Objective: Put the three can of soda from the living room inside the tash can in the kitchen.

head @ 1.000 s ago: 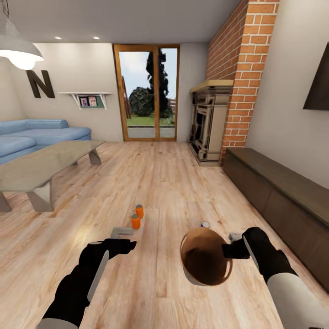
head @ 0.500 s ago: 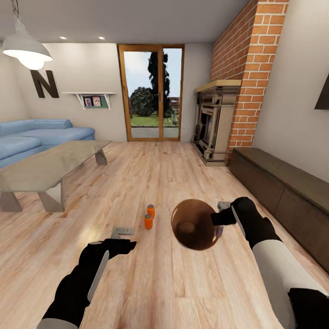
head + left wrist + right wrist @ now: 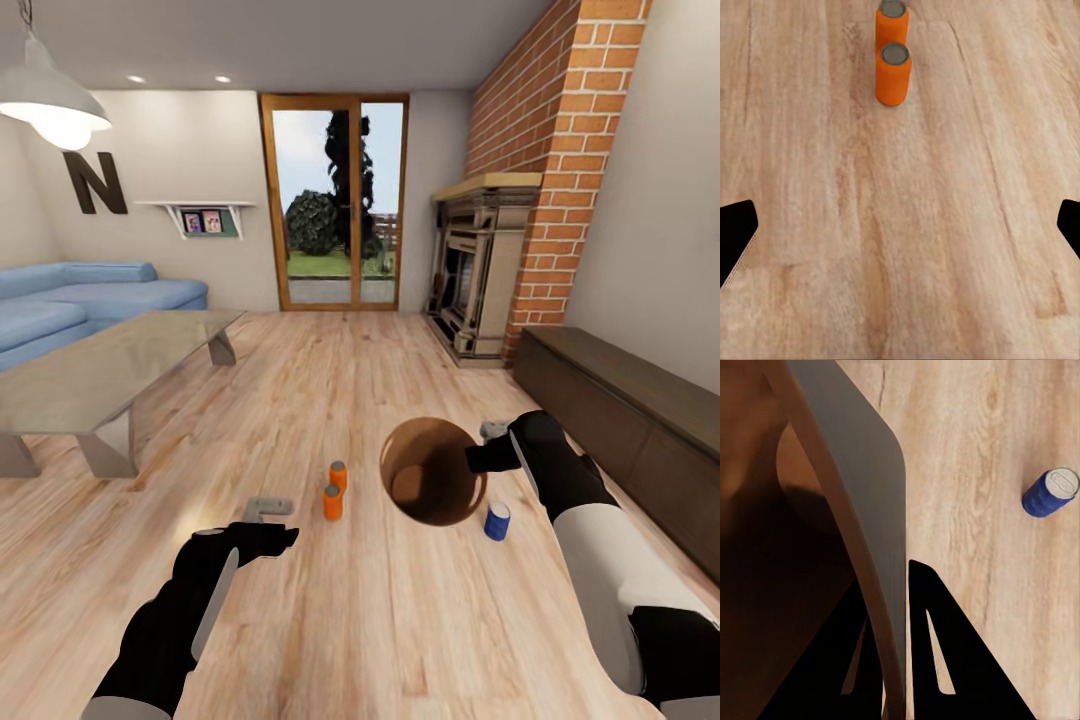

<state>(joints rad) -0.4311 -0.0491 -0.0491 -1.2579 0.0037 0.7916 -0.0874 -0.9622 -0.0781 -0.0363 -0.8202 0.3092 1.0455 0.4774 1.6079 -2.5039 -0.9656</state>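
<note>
Two orange cans of soda stand upright close together on the wood floor of the living room. They also lie ahead of my open left gripper, as orange cans seen between its spread fingertips. A blue can stands to the right, below the copper-brown trash can. The trash can is tilted with its mouth toward me. My right gripper is shut on its rim. In the right wrist view the fingers straddle the bin wall, with the blue can off to one side.
A grey low table and a blue sofa stand at the left. A brick fireplace and a dark low cabinet line the right wall. A glass door is at the far end. Open floor lies around the cans.
The view has shifted a little. My right arm has carried the trash can farther from me, and the blue can now stands in plain sight beside it. The left arm holds still.
</note>
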